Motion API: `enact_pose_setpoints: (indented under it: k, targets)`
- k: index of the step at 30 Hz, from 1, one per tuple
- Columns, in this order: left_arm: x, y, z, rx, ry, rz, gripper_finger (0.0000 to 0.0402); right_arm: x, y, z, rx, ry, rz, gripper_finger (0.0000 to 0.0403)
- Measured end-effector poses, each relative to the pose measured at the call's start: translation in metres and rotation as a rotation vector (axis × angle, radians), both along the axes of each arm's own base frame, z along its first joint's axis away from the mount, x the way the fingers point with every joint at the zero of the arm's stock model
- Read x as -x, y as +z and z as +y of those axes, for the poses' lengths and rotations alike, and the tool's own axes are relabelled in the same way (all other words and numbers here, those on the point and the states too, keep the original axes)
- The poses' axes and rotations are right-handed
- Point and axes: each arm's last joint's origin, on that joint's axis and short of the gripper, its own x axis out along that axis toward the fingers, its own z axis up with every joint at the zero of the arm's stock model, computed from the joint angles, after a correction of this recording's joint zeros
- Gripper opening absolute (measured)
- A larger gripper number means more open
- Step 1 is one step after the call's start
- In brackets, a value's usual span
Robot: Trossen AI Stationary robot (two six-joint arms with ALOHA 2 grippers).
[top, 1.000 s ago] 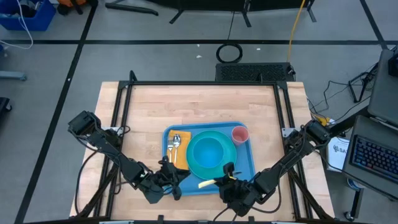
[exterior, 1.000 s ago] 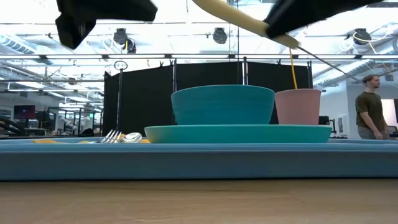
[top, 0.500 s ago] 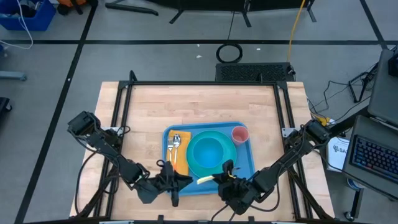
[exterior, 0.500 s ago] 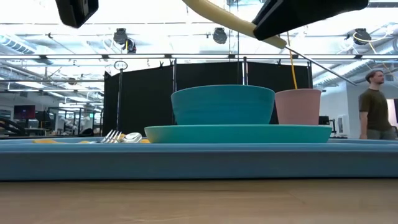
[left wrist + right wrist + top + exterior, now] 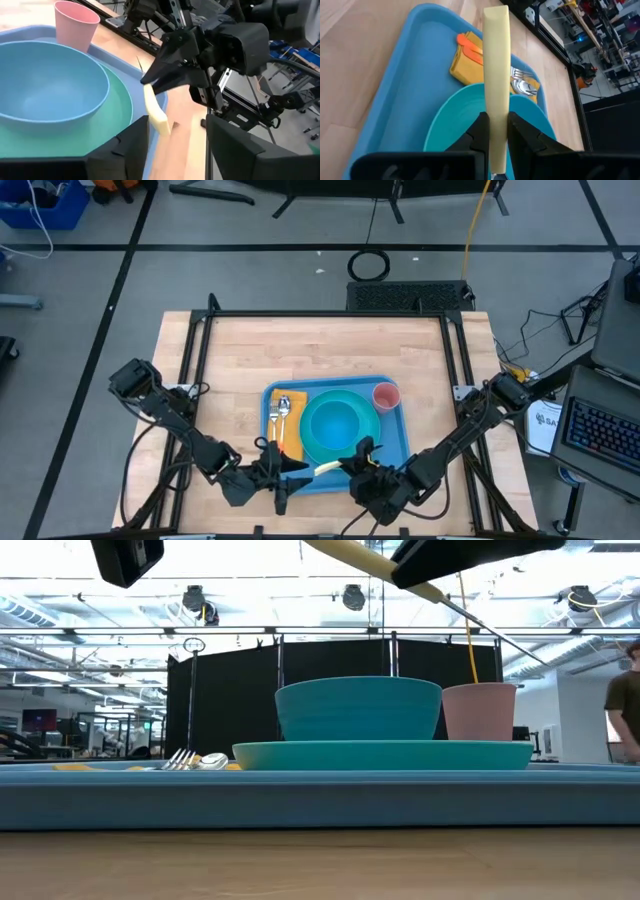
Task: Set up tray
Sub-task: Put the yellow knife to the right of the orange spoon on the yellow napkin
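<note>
The blue tray (image 5: 392, 442) lies near the table's front edge. It carries a teal plate (image 5: 368, 426) with a blue bowl (image 5: 332, 424), a pink cup (image 5: 385, 396), and a fork and spoon (image 5: 282, 410) on a yellow napkin. My right gripper (image 5: 348, 464) is shut on a pale yellow flat utensil (image 5: 328, 470) above the tray's near rim. My left gripper (image 5: 283, 472) stands open just left of it. In the left wrist view the utensil's free end (image 5: 159, 122) sits between the open fingers, apart from them. My right gripper pinches the pale yellow utensil between its two fingers partway along. The fingers come from the table's right and lie along the utensil, which sticks straight out ahead of them. Its free end (image 5: 159, 122) points at my left gripper. It is lifted clear of the tray.
The orange-handled fork and spoon lie on the yellow napkin (image 5: 462, 67) at the tray's left end. Bare wooden table (image 5: 300, 350) stretches beyond the tray to the far edge. A person stands far off in the room at the right (image 5: 625, 700).
My right gripper has carried the yellow utensil a little toward the table's left, closer to my left gripper. My left gripper's fingers stand wider apart than a second ago, and the utensil's free end now reaches between them.
</note>
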Motion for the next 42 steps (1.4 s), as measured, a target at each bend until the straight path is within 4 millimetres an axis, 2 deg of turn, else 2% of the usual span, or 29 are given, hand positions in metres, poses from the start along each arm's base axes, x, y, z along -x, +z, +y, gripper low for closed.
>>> enact_pose_setpoints:
  k: [6,36,39,42]
  targets:
    - [0.000,0.000,0.000,-0.002,-0.002,0.002,0.0215,-0.005,0.001,-0.004,0.005,-0.005,-0.007,0.0033]
    - [-0.001,-0.004,0.003,-0.031,0.003,0.035,0.0216,-0.016,0.009,-0.003,0.010,0.054,-0.069,0.0034]
    - [-0.003,-0.004,0.005,-0.027,-0.012,0.043,0.0205,-0.017,0.010,-0.002,0.003,0.069,-0.078,0.0034]
    - [-0.004,-0.005,0.007,-0.021,-0.023,0.052,0.0178,-0.017,0.010,-0.002,0.005,0.071,-0.079,0.0034]
